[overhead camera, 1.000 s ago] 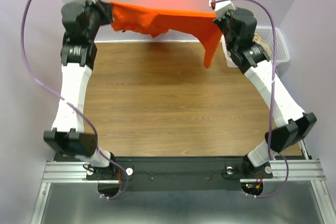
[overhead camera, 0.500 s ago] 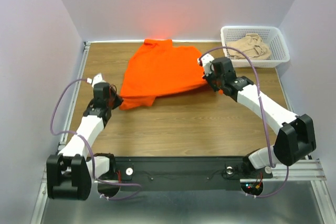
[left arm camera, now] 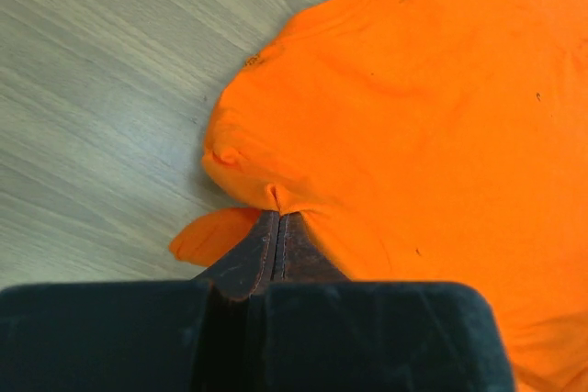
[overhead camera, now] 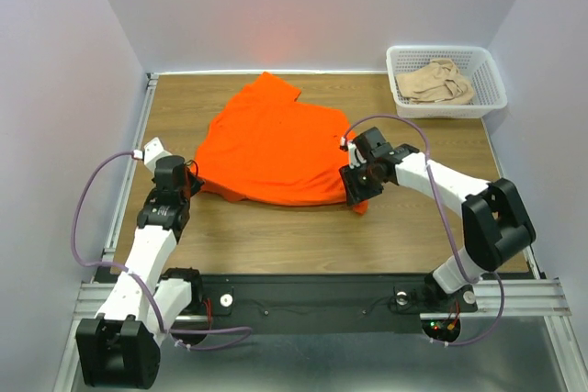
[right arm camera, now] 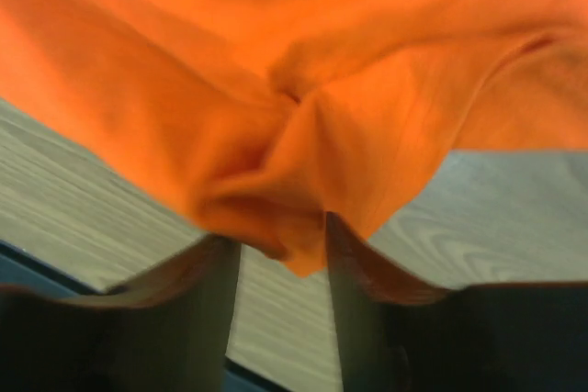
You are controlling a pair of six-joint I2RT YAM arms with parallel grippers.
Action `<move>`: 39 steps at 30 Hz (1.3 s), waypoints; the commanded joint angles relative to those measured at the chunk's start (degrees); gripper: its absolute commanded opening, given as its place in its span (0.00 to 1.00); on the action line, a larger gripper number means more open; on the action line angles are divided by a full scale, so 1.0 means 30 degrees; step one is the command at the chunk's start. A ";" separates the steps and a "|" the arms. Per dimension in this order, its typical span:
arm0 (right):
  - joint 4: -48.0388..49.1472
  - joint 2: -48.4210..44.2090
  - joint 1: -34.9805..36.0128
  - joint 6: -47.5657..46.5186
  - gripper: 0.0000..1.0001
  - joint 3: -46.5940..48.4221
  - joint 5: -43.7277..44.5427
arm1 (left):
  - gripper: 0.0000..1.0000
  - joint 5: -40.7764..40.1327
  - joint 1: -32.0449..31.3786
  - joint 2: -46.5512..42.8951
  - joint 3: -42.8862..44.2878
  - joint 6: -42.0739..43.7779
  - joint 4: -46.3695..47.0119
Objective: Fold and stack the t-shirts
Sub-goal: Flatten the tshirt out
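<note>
The orange t-shirt lies rumpled on the table; before any fold, its near hem wants drawing flat and taut, I judge. The left gripper is clamped on the shirt's near-left edge. The right gripper has its jaws apart, a bunched corner drooping between them. The beige t-shirt sits in the basket.

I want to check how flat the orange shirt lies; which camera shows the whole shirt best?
The top external view: the orange shirt shows whole, spread on the table. The left wrist view shows only one edge; the right wrist view only a bunched, blurred fold.
</note>
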 commanded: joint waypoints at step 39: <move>0.5821 -0.3868 -0.3796 1.3524 0.44 -0.7597 -0.0777 | 0.00 -0.0504 -0.3101 -0.2160 0.0278 0.3156 0.0312</move>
